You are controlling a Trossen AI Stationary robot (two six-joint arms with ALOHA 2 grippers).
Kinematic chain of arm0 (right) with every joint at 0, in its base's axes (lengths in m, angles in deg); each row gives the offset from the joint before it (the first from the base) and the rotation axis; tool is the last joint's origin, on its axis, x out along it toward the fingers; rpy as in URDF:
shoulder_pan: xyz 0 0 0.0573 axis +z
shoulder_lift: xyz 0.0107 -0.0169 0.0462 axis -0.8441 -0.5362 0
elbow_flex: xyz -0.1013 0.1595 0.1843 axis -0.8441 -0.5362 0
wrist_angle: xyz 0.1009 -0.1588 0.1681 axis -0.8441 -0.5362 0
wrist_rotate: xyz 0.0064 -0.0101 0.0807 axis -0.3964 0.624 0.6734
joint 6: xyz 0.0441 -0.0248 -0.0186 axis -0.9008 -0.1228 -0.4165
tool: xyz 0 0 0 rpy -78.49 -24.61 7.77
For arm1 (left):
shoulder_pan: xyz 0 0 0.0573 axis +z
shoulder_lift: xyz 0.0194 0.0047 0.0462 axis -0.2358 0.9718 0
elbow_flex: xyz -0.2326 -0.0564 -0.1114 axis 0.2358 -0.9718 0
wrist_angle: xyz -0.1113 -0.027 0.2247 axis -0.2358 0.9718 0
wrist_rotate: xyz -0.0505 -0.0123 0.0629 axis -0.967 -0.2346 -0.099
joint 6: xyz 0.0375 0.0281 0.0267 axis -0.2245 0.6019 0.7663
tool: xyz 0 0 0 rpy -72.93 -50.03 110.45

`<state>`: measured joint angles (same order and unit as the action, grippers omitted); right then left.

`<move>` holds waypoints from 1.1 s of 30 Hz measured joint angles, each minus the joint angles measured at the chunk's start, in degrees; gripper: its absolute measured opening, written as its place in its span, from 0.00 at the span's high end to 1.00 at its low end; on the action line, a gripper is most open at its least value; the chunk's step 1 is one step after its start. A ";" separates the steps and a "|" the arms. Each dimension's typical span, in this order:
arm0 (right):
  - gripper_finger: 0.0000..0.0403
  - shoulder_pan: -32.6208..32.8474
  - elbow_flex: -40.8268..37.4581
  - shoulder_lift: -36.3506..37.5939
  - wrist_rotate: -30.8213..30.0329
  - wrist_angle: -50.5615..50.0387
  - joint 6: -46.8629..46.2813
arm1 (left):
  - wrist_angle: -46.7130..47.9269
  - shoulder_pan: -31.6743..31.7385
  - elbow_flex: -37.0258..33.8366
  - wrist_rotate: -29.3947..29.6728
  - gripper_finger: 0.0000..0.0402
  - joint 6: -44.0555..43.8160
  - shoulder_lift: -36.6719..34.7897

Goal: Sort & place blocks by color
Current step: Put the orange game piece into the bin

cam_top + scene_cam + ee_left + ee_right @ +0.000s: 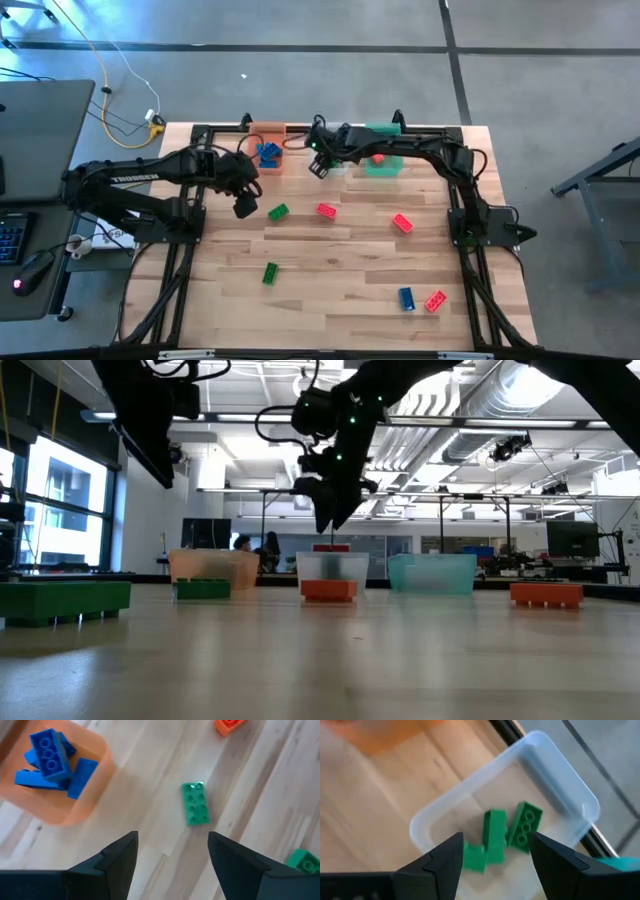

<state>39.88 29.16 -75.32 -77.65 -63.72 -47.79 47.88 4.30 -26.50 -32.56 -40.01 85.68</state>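
my right gripper (495, 857) hangs open over the clear bin (560, 785) so green blocks (495, 837) collect there; left gripper (172, 852) open.

We held our left arm stretched from the table's left edge toward the middle, its wrist bent down and the left gripper (245, 205) hanging above the wood near the back left. Its fingers (117, 865) stood wide apart with nothing between them. We reached our right arm from its base at the right edge along the back of the table, elbow high, forearm running leftward. The right gripper (320, 165) pointed down at the back centre, its fingers (445, 865) parted and empty.
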 joint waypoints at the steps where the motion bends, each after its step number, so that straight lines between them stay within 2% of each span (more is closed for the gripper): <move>1: 0.47 0.70 0.30 0.00 -1.07 -1.63 -0.01 | 0.01 -0.76 -0.39 0.00 0.43 -0.60 -0.04; 6: 0.47 4.27 1.85 0.02 -4.59 -7.94 -0.15 | 0.01 -4.17 -3.77 0.02 0.43 -3.00 -0.04; 13: 0.47 8.29 3.97 0.02 -4.67 -14.25 -1.65 | -3.47 -8.18 -8.26 0.92 0.43 -5.38 0.01; 22: 0.47 12.60 4.75 0.02 -7.62 -25.30 -5.00 | -7.92 -14.28 -8.83 1.09 0.43 -6.08 -0.02; 33: 0.47 19.87 4.64 0.02 -6.57 -38.08 -7.77 | -11.12 -18.86 -8.83 1.29 0.43 -6.35 -0.02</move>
<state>59.75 33.79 -75.30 -84.22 -101.80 -55.56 36.77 -14.57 -35.33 -31.27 -46.36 85.66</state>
